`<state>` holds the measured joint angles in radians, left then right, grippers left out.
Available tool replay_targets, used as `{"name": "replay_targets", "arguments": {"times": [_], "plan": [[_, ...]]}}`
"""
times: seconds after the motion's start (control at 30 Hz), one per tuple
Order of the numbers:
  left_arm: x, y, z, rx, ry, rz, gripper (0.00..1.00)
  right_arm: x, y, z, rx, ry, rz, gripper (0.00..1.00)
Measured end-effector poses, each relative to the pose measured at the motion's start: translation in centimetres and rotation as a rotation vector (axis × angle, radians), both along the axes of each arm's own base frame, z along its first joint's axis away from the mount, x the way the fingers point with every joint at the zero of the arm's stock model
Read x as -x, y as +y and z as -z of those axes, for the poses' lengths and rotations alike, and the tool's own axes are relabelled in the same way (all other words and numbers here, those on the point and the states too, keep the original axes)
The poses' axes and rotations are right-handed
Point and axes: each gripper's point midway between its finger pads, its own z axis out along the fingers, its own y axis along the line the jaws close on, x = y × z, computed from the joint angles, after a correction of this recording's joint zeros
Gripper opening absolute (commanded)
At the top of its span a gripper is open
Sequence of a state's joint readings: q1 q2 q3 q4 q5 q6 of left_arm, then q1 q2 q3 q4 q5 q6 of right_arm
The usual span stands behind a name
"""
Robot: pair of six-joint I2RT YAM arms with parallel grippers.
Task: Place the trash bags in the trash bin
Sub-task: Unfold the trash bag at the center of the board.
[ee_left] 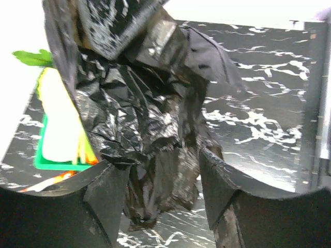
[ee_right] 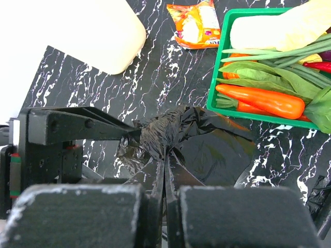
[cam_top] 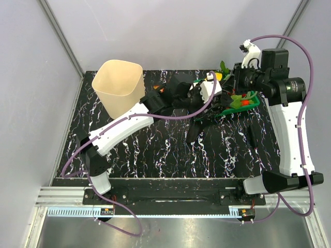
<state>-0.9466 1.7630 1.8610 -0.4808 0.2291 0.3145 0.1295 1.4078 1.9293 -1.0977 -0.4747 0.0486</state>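
Black marble-look bench (cam_top: 170,150) with white veins, plain grey walls (cam_top: 181,31) around it. The smooth cream trash bin (cam_top: 119,85) tapers downward. The trash bag (ee_right: 196,139), glossy, crinkly black plastic, is bunched up right of the bin, outside it. Right fingers (ee_right: 232,217) are pinched together on it. Left fingers (ee_left: 103,196) straddle it, and I can't tell if they're squeezing.

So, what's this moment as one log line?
right gripper: shut on trash bag | left gripper: open around it | trash bin: standing apart
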Motion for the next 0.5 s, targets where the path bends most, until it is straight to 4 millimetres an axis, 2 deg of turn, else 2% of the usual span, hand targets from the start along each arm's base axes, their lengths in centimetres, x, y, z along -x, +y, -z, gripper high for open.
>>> {"name": "replay_targets", "arguments": {"times": [0.07,0.13,0.3,0.5], "plan": [[0.8,-0.1,0.3,0.018,0.055,0.033,0.72,0.0,-0.1,0.0,-0.002,0.002,0.004,0.00],[1.8,-0.1,0.9,0.025,0.112,0.052,0.76,-0.1,-0.1,0.0,-0.007,0.005,0.009,0.00],[4.1,0.0,2.8,-0.002,0.175,0.065,0.76,-0.1,-0.3,-0.1,-0.016,0.011,0.023,0.00],[5.8,-0.8,4.0,-0.058,0.120,0.049,0.76,-0.4,-0.8,0.0,-0.042,0.029,0.040,0.00]]}}
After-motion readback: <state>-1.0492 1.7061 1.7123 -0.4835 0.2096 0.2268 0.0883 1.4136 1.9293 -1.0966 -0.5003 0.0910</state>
